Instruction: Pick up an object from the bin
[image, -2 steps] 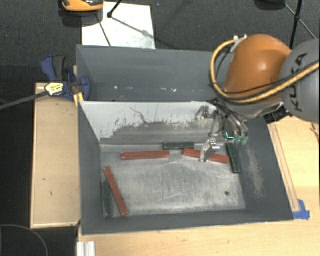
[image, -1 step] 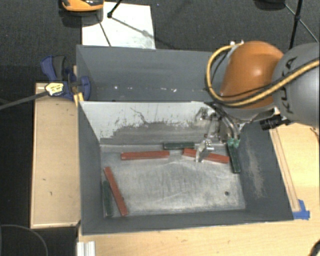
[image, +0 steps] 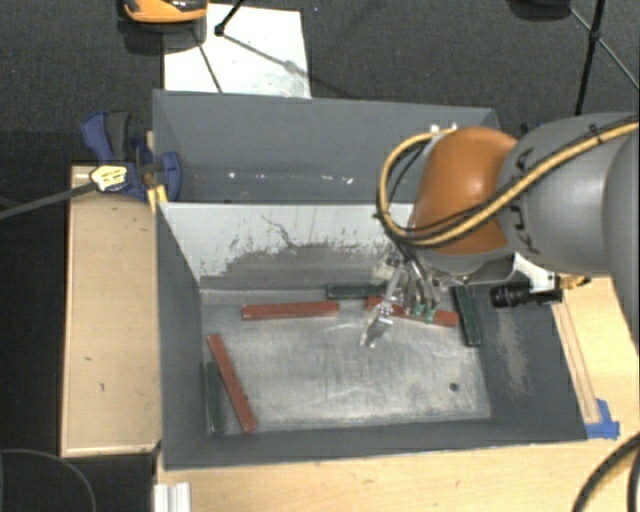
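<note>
Pick yet to be made: in the bin's (image: 330, 440) near-left corner, 1 red stick (image: 232, 383) and 1 dark green stick (image: 212, 395) lay side by side. The mid-floor stood open. Farther back, the gripper (image: 378, 328) hung low beside short red and green sticks (image: 432, 316) towards the right wall. Whether it was wide or narrow could not be told, and nothing appeared lifted.

Scuffed grey metal bin (image: 330, 390). Near left, 2 sticks side by side: red stick (image: 231, 383), dark green stick (image: 213, 397). Far centre, red-brown stick (image: 290, 311); far right, dark stick (image: 467, 315).
</note>
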